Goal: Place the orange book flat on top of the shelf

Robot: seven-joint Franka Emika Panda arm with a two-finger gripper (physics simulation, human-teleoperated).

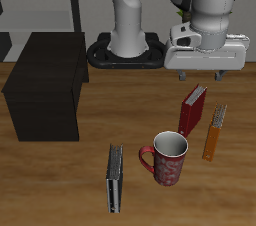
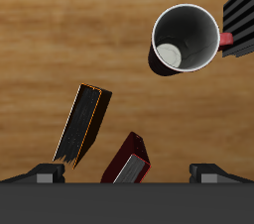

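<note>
The orange book (image 1: 214,133) stands on edge on the table, beside the dark red book (image 1: 193,108). In the wrist view the orange book (image 2: 83,122) shows from above with a thin orange outline, next to the red book (image 2: 126,159). The shelf (image 1: 45,85) is a large black box with a bare flat top, standing across the table from the books. My gripper (image 1: 203,74) is open and empty, hovering above the red book and a little farther back than the orange book. Its fingertips (image 2: 45,171) show spread wide apart in the wrist view.
A red patterned mug (image 1: 167,157) stands near the orange book, toward the table's front edge; it also shows in the wrist view (image 2: 186,38). A dark grey book (image 1: 116,178) stands near the front edge. A grey open shelving unit (image 1: 40,0) is behind the black shelf.
</note>
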